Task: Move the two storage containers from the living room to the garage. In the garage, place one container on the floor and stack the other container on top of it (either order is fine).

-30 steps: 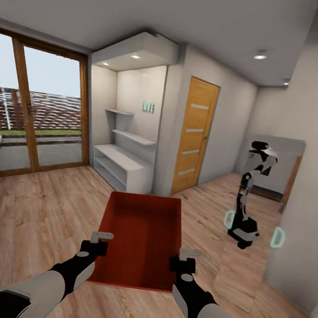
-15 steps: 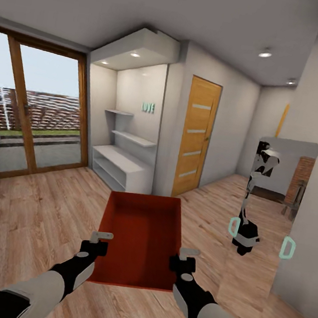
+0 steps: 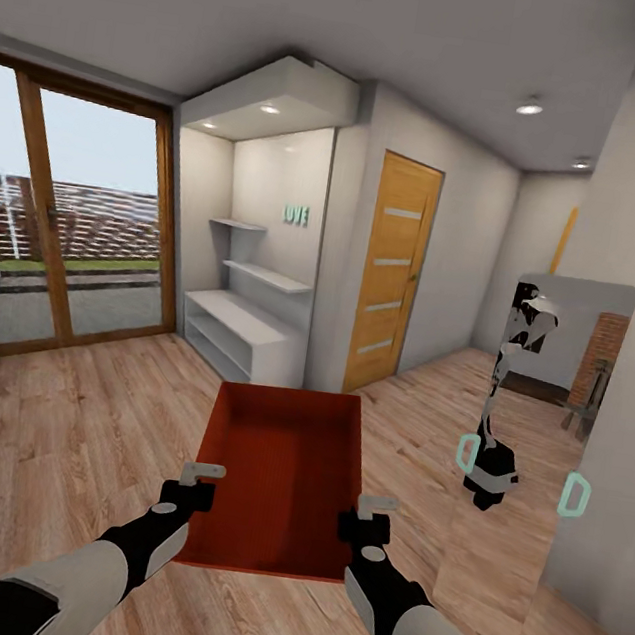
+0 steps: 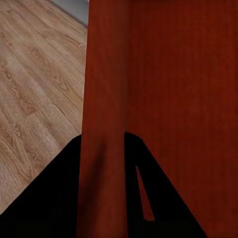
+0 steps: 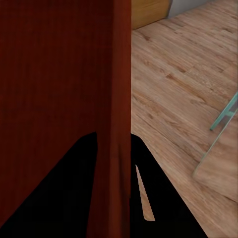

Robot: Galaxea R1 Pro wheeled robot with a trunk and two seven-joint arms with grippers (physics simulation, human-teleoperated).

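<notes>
Pale wood-plank flooring runs through a bright hallway-like room, and over it, carried level in front of the robot, is the orange-red rectangular open-top bin, thin-walled and empty, its long axis pointing away from the trunk. It is clear of the floor, borne from both sides: the left tool is clamped on the bin's left long wall and the right tool on its right long wall, each near the end closest to the robot. Gripping opposite walls this way likely keeps the bin from tipping or swinging while the base rolls, and holding it low and centred leaves the route ahead open to sight.

Beyond the bin stand a white shelving unit in a recessed alcove, a honey-brown wooden door with pale horizontal strips, and large wood-framed glass doors giving onto a garden; a tall mirror panel on the wall at the right reflects the robot.

From the head camera the pinch itself is too small to judge. The left wrist camera settles it: the red wall passes straight between the two dark fingers. The right wrist camera shows the same, the wall edge nipped between its fingers, with floor planks beside it
</notes>
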